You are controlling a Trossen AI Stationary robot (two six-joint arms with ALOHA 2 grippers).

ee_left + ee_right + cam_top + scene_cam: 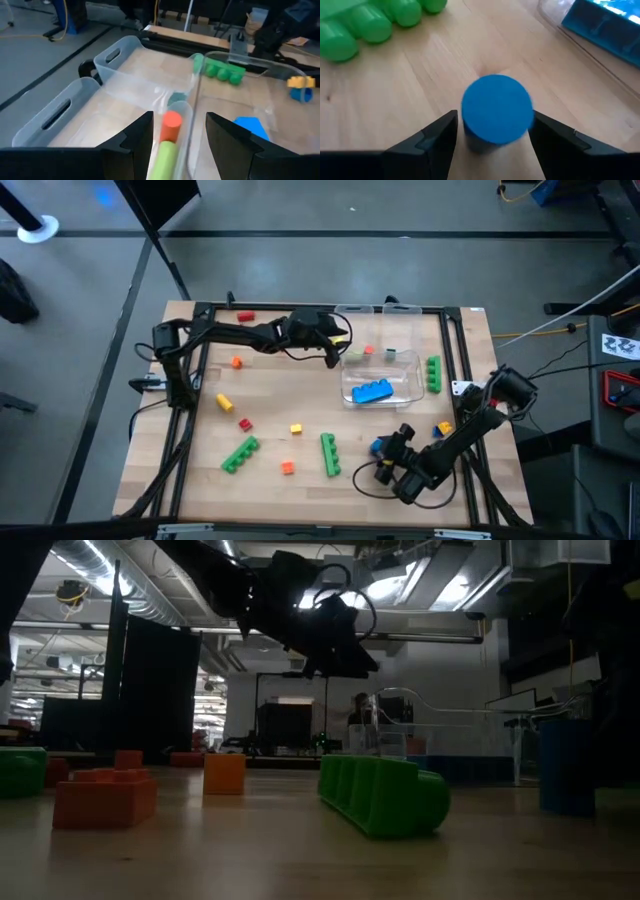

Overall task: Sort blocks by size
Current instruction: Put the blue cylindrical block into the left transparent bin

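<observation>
Right now the right gripper (pixel 385 448) sits low at the near right of the wooden table (pixel 270 395), its fingers spread either side of a small blue plastic cylinder (pixel 495 111) that stands upright on the wood. In the right wrist view the two fingers flank the cylinder closely, but I cannot tell whether they touch it; it looks bracketed rather than squeezed.

Likely the cylinder is light, rigid and smooth, so it could skid or tip if one finger arrives first. The curved side wall, about mid-height, seems the sensible place to pinch, with both fingers closing evenly. Its flat round top is plain blue.

Meanwhile the left gripper (pixel 338 350) hovers at the far side over the rim of the clear plastic tray (pixel 410 380), fingers apart and holding nothing. Directly below it in the left wrist view lie a small orange-red cylinder (pixel 171 126) and a pale green cylinder (pixel 165 159), beside the tray's dividing wall. A large blue studded brick (pixel 372 391) rests inside the tray.

Other bricks are scattered well apart: a long green studded bar (pixel 330 454) just beside the right gripper, another green bar (pixel 239 453) to the near left, one green bar (pixel 433 373) just to the right of the tray, plus small yellow (pixel 296 429), red (pixel 244 423) and orange (pixel 287 468) pieces.
</observation>
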